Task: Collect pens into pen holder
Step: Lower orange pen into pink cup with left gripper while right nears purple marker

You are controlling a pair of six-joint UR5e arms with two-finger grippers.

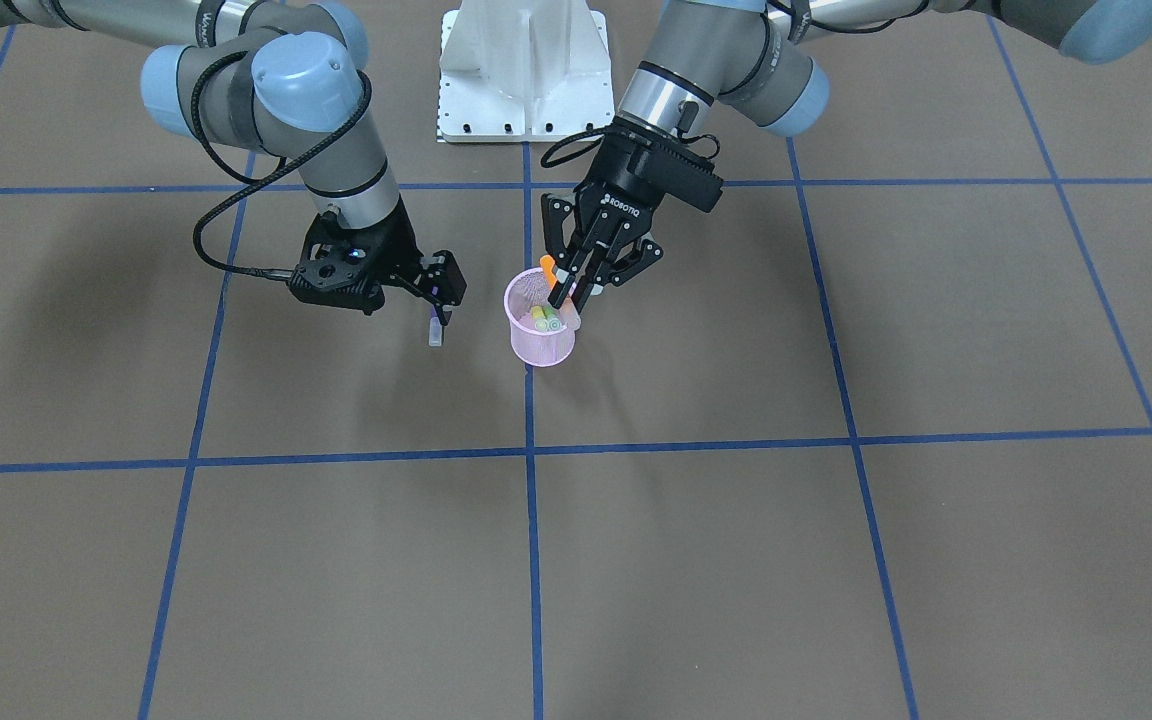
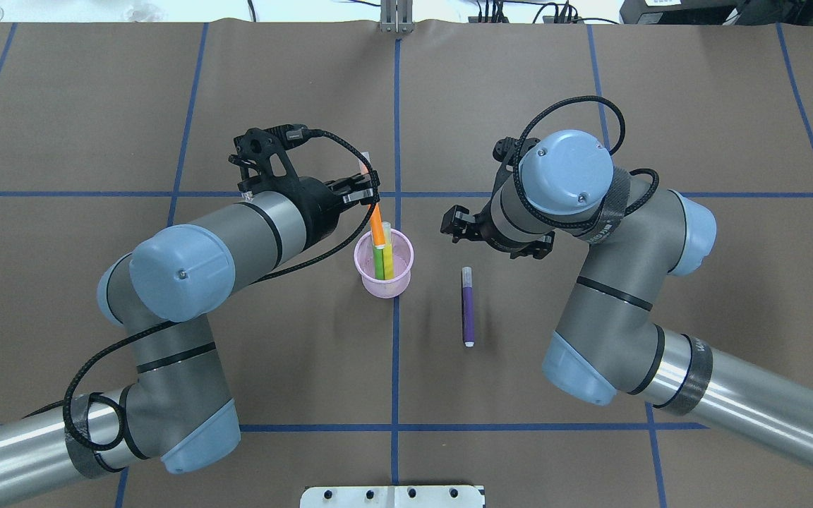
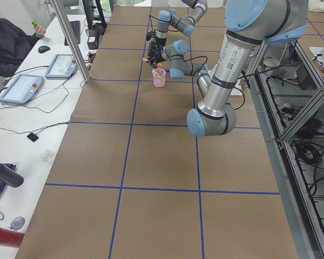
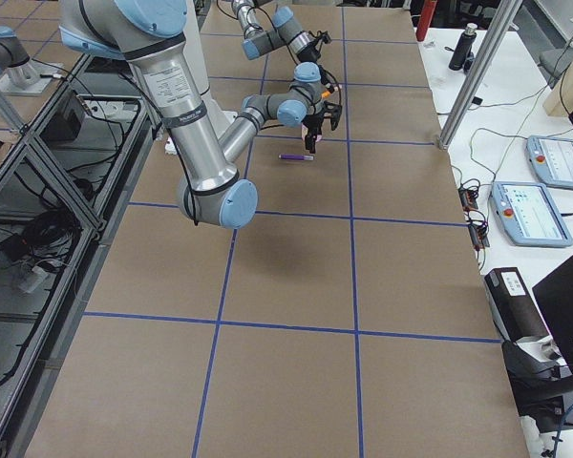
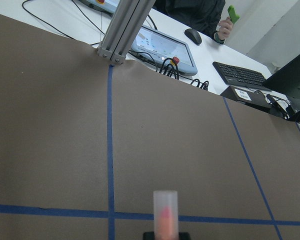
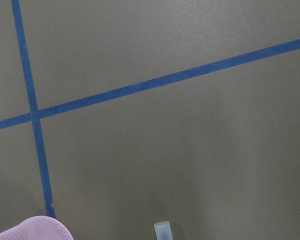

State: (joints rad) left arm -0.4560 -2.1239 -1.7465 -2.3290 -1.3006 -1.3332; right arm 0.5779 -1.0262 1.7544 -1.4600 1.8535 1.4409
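A person point(image 5: 195, 12) sits by a keyboard point(image 5: 238, 76) beside the blue-taped table point(image 5: 165, 150).

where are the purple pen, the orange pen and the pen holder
purple pen point(image 2: 468, 310), overhead view, middle of its barrel
orange pen point(image 2: 377, 227), overhead view, barrel above the rim
pen holder point(image 2: 385, 288), overhead view, near outer wall

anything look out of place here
Only the purple pen: it lies flat on the table beside the pen holder. The green pen and yellow pen stand inside; the left gripper holds the orange pen tilted above it.
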